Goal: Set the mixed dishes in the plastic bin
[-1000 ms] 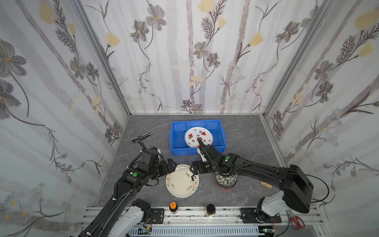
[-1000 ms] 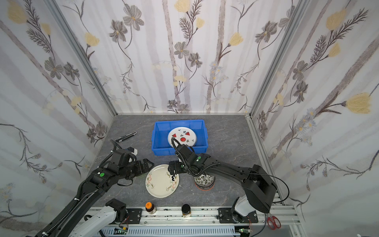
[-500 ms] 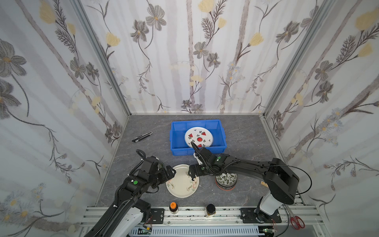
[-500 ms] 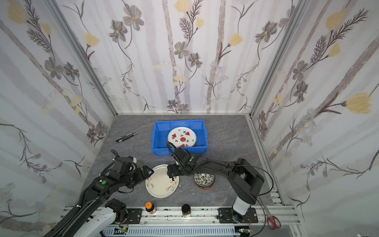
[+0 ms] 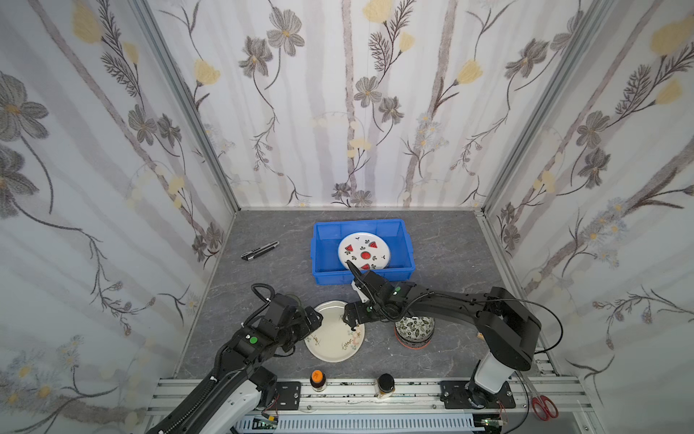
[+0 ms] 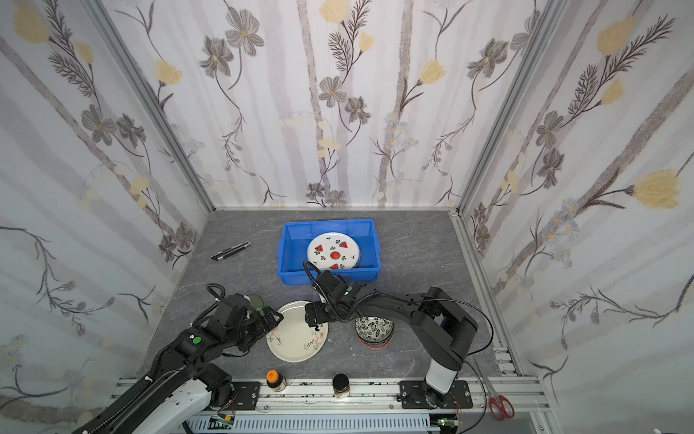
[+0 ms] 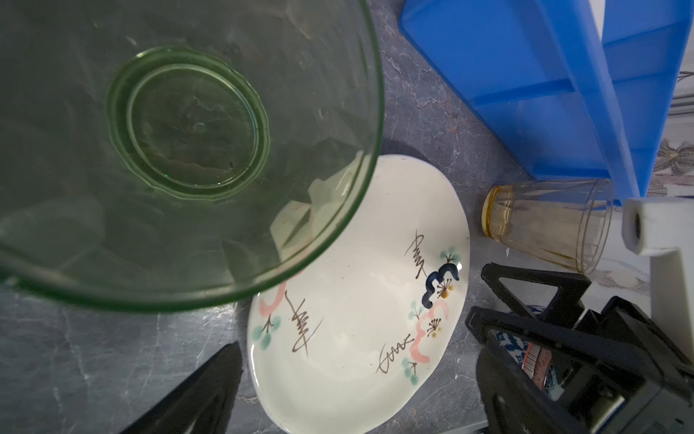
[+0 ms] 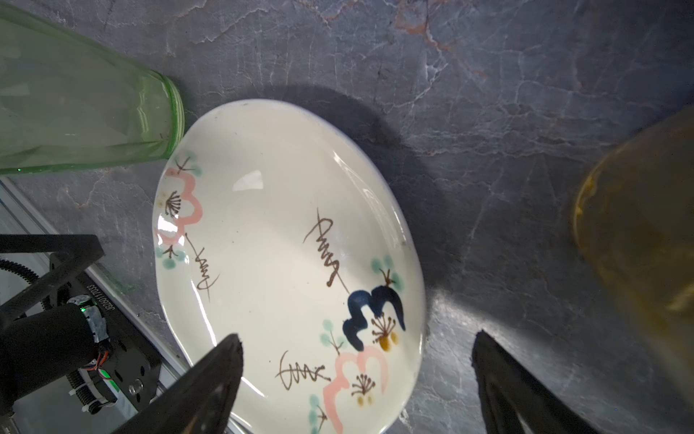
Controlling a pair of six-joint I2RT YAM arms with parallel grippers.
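Right hand [image 5: 350, 324] has slid over the glossy, wavy-rimmed cream plate [image 5: 332, 341].

blue bin [image 5: 326, 279], watermelon-print plate [image 5: 363, 251], green tumbler [image 7: 187, 150]

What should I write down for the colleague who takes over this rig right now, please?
Left gripper: open, empty, at one edge of the cream plate.
Right gripper: open, empty, over the opposite edge of that plate.
Done: the watermelon plate lies in the blue bin.
Left to do: cream plate, bowl stack, green tumbler and amber tumbler, all on the table.
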